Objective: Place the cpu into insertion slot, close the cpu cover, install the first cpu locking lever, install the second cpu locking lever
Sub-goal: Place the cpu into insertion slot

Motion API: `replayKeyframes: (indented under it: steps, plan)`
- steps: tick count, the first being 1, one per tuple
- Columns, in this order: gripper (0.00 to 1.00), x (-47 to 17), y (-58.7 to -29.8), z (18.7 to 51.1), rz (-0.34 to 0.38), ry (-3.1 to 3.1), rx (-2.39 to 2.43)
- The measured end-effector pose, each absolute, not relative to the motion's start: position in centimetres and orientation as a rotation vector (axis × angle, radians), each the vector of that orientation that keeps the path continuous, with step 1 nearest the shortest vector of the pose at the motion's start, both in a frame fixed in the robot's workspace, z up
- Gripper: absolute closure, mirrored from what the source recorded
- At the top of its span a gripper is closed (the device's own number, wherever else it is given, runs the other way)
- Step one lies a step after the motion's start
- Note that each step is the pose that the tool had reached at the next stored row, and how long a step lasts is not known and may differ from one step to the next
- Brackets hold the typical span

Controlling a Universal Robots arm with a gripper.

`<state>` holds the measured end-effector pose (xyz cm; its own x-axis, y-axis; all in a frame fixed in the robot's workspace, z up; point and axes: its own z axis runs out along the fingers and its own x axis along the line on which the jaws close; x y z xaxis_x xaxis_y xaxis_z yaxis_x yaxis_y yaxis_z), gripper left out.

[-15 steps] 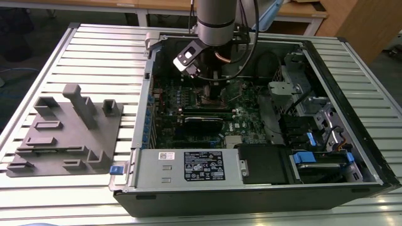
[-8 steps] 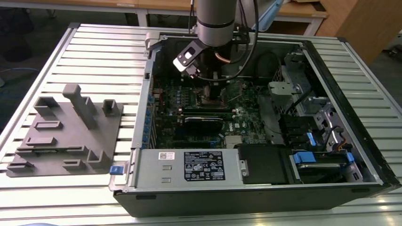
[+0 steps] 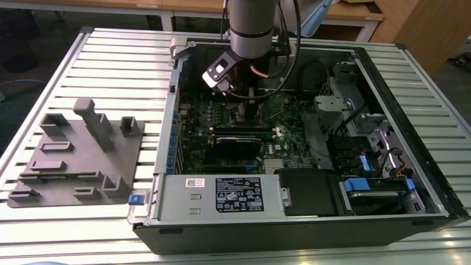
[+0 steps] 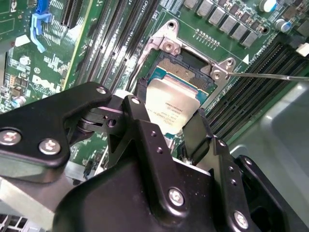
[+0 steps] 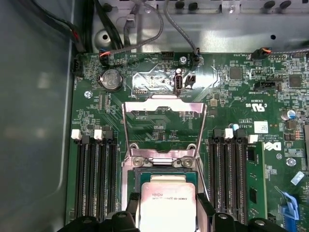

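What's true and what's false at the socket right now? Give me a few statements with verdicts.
1. The cpu lies between the fingers of the gripper. True.
2. The cpu cover is shut over the insertion slot. False: it is swung open, and bare board shows through its window.
3. The computer case lies open on the table. True.
4. The grey fixture block lies inside the case. False: it rests on the table outside the case, at the exterior view's left.
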<state>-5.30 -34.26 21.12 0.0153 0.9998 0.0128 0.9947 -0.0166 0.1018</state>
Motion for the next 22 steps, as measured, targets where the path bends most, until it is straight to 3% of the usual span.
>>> replayKeyframes:
  steps: [22]
  plan:
    - [0.46, -4.96, -34.10, 20.04, 0.104, 2.158, 2.210]
